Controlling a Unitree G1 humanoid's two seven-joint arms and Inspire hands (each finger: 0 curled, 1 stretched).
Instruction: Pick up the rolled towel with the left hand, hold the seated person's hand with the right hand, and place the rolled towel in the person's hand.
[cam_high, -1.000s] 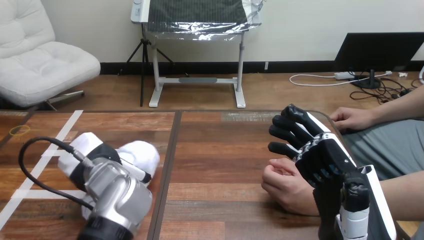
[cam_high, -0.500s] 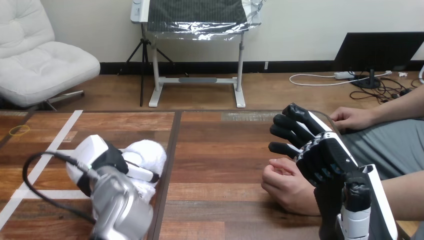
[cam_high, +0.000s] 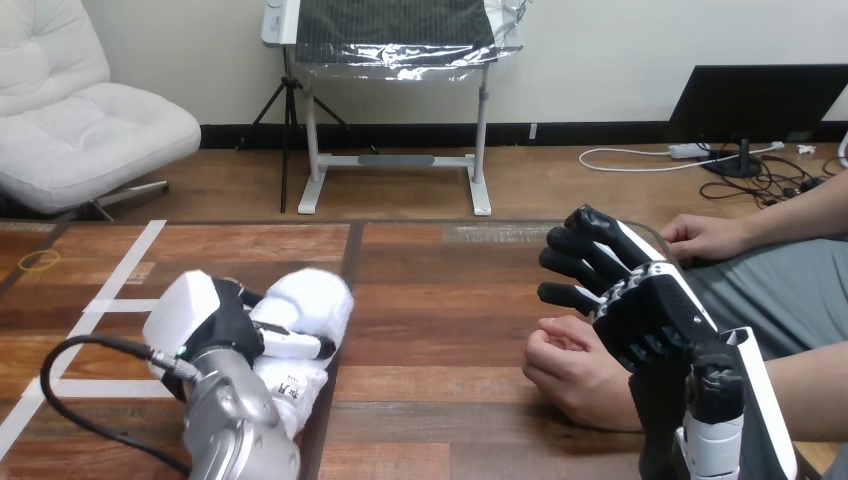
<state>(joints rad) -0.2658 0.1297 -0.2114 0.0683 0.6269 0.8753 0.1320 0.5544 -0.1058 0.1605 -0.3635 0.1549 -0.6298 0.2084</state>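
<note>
**Head view.** At the near left of the wooden table (cam_high: 440, 300) we see the robot's left hand (cam_high: 215, 320) clenched on the rolled towel (cam_high: 315, 292). Its fingers (cam_high: 290, 345) wrap the roll's near side, and the white bulk of the towel bulges out to the right of and beyond the palm. We cannot tell whether the roll is clear of the tabletop or rests on it.

At the near right, the right hand (cam_high: 640, 310) is released. Its black fingers (cam_high: 580, 250) are spread and lightly bent, pointing away from the robot and closed on nothing.

The person's near hand (cam_high: 570, 370) lies on the table as a loose fist, just left of and partly under that palm. We see no finger or thumb wrapped round it, and contact cannot be confirmed. The person's far hand (cam_high: 705, 238) rests at the table's far right edge, well apart from the towel.

**Handling (our judgement).** We judge the towel to be light, soft and compressible, and not fragile. It should not be slippery either, since cloth gives the fingers good purchase. The main risk is that the roll loosens or sags at its free end. We would therefore hold it across the middle, fingers opposite thumb, and squeeze enough to keep the layers together.

We judge that the person's fist must open before the towel can be laid in the palm.
</note>
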